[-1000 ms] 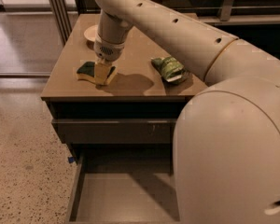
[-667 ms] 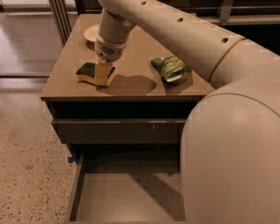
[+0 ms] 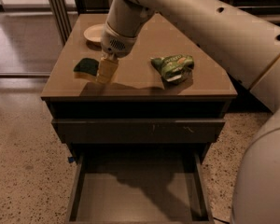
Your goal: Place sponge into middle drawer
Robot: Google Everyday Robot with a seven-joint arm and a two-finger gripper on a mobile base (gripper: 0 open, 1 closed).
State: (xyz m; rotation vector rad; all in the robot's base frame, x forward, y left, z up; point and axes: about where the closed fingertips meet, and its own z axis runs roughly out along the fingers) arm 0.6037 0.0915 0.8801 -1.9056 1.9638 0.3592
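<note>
The sponge point(image 3: 86, 67), dark green on top with a yellow edge, is held just over the left front part of the brown cabinet top point(image 3: 140, 85). My gripper point(image 3: 107, 71) hangs down from the arm and grips the sponge's right side, low over the top. The middle drawer point(image 3: 135, 197) is pulled open at the bottom of the view; its flat floor is bare. The arm's shadow falls across it.
A pale bowl point(image 3: 95, 32) stands at the back left of the top. A green-and-white snack bag point(image 3: 173, 66) lies right of centre. A shut drawer front with pale scratches point(image 3: 140, 129) sits above the open drawer. My arm fills the right side. Speckled floor surrounds the cabinet.
The gripper has risen, lifting the sponge with it. The bulky near part of my arm has shifted right, so more of the open drawer shows.
</note>
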